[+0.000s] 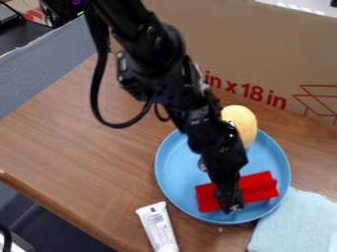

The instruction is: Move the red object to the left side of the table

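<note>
The red object [261,185], a small flat bar, lies on the front part of the round blue plate [171,157], at the right of the brown wood-grain table [79,138]. My gripper [230,200] comes down from the black arm and sits across the middle of the bar, its dark fingers closed against the bar's sides. Red shows on both sides of the fingers. The bar still rests on the plate.
A yellowish egg-shaped object [239,122] stands at the back of the plate, right beside the arm. A cardboard box [277,59] with red printing runs along the back. A white tube [157,226] lies near the front edge, a light blue cloth [297,224] at the front right.
</note>
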Tool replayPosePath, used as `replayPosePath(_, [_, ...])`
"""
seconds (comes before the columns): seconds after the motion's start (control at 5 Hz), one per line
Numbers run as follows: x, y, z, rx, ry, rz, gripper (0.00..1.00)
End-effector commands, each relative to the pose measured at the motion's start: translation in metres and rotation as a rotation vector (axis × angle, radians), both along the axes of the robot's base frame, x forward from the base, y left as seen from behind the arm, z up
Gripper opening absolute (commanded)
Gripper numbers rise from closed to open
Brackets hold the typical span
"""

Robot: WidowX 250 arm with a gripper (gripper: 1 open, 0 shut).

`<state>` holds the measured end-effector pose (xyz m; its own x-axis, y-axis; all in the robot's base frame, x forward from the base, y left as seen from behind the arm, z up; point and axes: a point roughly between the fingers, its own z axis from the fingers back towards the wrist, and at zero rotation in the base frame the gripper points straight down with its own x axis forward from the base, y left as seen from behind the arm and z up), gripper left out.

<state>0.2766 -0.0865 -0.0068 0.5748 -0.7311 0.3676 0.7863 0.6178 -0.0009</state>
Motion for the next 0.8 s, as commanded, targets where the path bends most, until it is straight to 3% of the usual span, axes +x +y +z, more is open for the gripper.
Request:
replayPosePath(0.0, [0.002, 0.005, 0.000, 0.013, -0.010, 0.003, 0.00])
replayPosePath(0.2, [0.002, -0.004, -0.011, 0.018, -0.013, 0.000, 0.00])
replayPosePath(0.6, [-0.013, -0.003, -0.021, 0.022, -0.003, 0.003, 0.00])
